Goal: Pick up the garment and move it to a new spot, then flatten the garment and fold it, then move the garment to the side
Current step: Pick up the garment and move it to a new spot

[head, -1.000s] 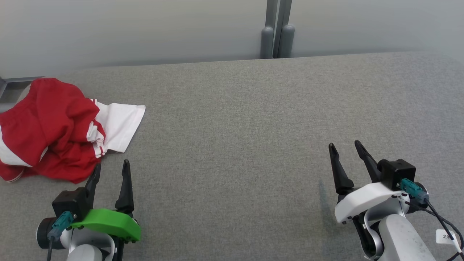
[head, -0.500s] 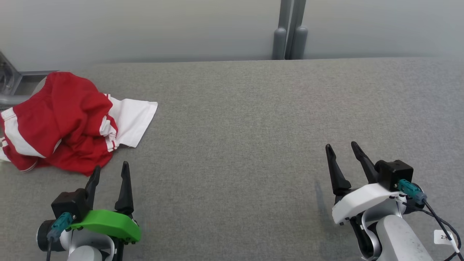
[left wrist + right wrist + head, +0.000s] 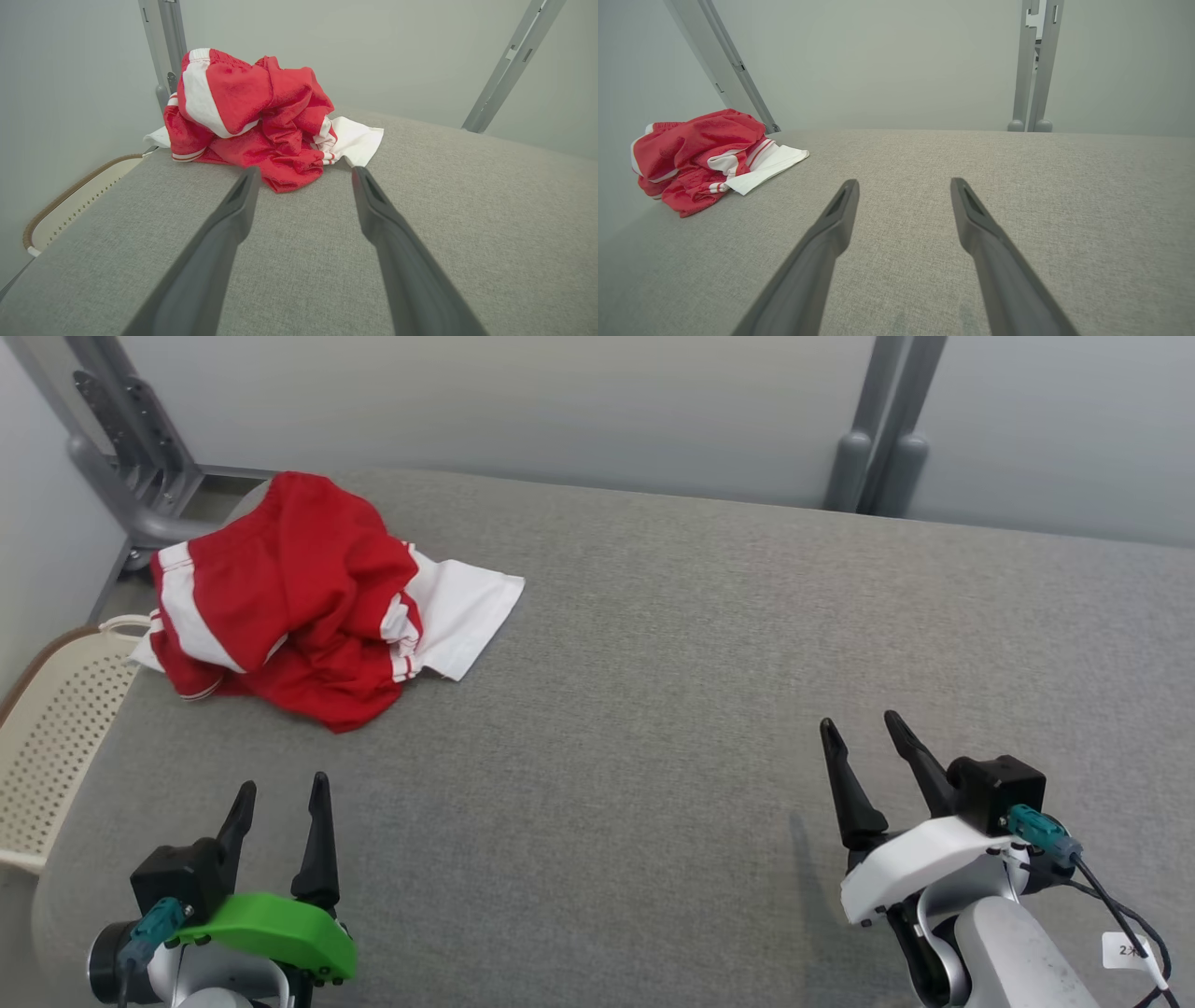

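Garment [image 3: 299,597], red with white panels and stripes, crumpled in a heap at far-left corner of grey padded table [image 3: 672,691], white flap lying flat on its right side. Untouched, not yet picked up. Left gripper [image 3: 284,782] at near-left, jaws spread wide, empty, fingers pointed toward heap, short of it. Right gripper [image 3: 859,720] at near-right, likewise spread wide, empty, well apart from heap. Cream perforated basket [image 3: 56,728] beside table's left edge. Grey metal posts [image 3: 878,439] behind far edge.

Cream basket [image 3: 58,737] beside grey table [image 3: 653,709]
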Controlling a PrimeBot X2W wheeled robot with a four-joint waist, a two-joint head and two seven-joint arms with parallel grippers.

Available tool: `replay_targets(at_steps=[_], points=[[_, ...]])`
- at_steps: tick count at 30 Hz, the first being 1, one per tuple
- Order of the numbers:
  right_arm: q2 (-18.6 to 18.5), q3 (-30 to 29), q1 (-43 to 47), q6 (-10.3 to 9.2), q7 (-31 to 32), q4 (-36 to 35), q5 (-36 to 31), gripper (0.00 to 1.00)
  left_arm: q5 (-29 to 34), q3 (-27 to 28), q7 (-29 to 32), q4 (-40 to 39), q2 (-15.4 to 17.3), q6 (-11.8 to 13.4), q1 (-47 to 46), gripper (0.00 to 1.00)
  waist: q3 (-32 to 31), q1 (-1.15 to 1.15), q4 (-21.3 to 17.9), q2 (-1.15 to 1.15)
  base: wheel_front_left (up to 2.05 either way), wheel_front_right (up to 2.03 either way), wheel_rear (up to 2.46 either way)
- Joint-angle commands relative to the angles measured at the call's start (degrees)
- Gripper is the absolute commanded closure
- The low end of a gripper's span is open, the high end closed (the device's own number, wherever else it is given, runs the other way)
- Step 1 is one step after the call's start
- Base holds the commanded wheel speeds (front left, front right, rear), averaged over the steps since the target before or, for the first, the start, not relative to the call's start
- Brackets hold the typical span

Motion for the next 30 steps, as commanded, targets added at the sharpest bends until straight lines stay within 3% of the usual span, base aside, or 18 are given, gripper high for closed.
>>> replay_targets(at_steps=[1,9,19,30], points=[[-0.21,0.16,0.35,0.01,-0.18,0.14,0.34,0.00,-0.09,-0.03,0.13,-0.15,0.39,0.22,0.86,0.00,-0.35,0.00,3.10,0.00,0.00,0.00,0.00],[-0.21,1.48,0.10,0.00,-0.40,0.76,0.92,0.00,-0.73,-0.15,0.60,-1.12,0.83,0.53,1.68,0.00,-0.44,0.00,6.63,0.00,0.00,0.00,0.00],[-0.22,2.07,0.38,0.00,-0.43,0.78,0.94,0.00,-2.14,-0.15,1.26,-1.05,0.76,0.14,1.82,0.00,-0.19,0.00,7.92,0.00,0.00,0.00,0.00],[-1.05,2.34,-1.19,0.01,3.29,-3.62,-2.30,0.00,-3.52,-1.97,10.85,7.06,3.23,-3.21,-16.11,0.00,5.14,0.00,7.30,0.00,0.00,0.00,0.00]])
